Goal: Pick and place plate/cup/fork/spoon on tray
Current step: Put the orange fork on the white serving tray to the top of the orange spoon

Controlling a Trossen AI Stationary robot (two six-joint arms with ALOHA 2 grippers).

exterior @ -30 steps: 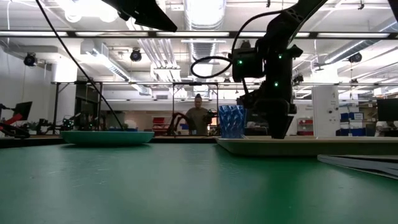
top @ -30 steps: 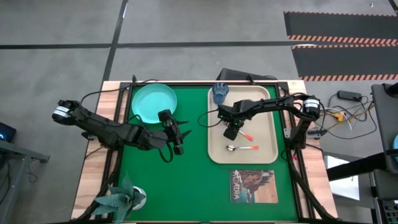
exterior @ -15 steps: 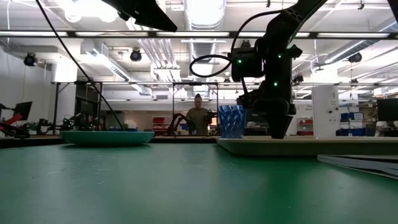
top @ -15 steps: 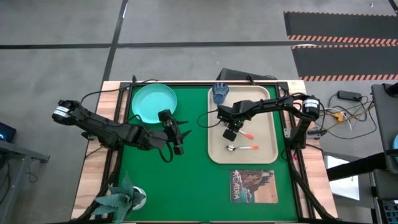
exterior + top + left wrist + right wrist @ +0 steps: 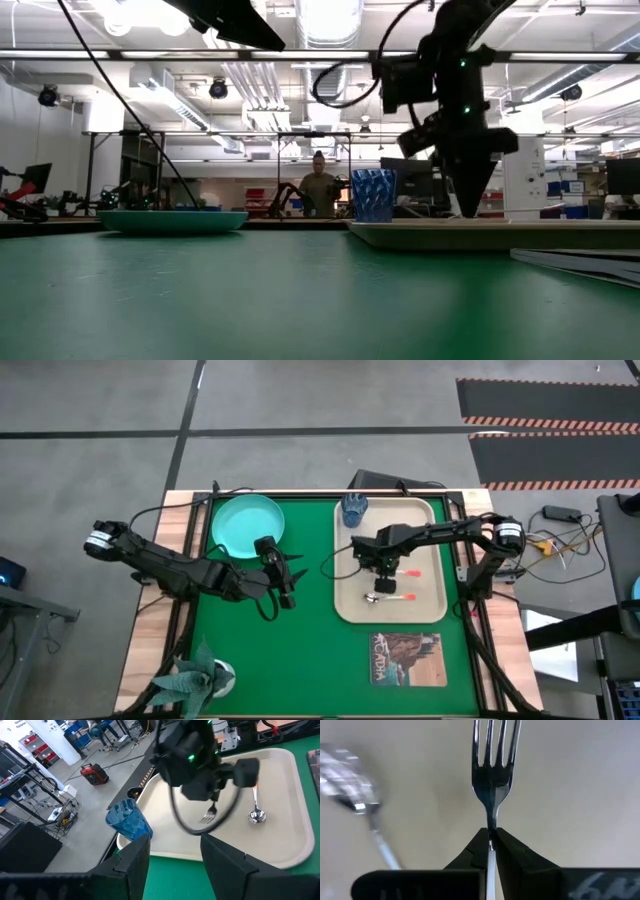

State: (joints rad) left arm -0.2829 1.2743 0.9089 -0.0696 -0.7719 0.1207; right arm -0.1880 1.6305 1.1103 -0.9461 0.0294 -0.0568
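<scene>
Your beige tray (image 5: 425, 520) lay on the green bench (image 5: 300, 650) with the spoon (image 5: 390, 598) on it, your right tool (image 5: 384, 574) pinched the fork (image 5: 492, 785) by its neck above it, and your left tool (image 5: 287, 586) waited, fingers parted.

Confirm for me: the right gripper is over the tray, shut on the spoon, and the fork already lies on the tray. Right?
Not quite: the utensils are swapped. In the right wrist view the right gripper is shut on the fork, its prongs showing ahead of the fingers. The spoon already lies on the tray, as the high view shows. The gripper is over the tray, as you said.
</scene>
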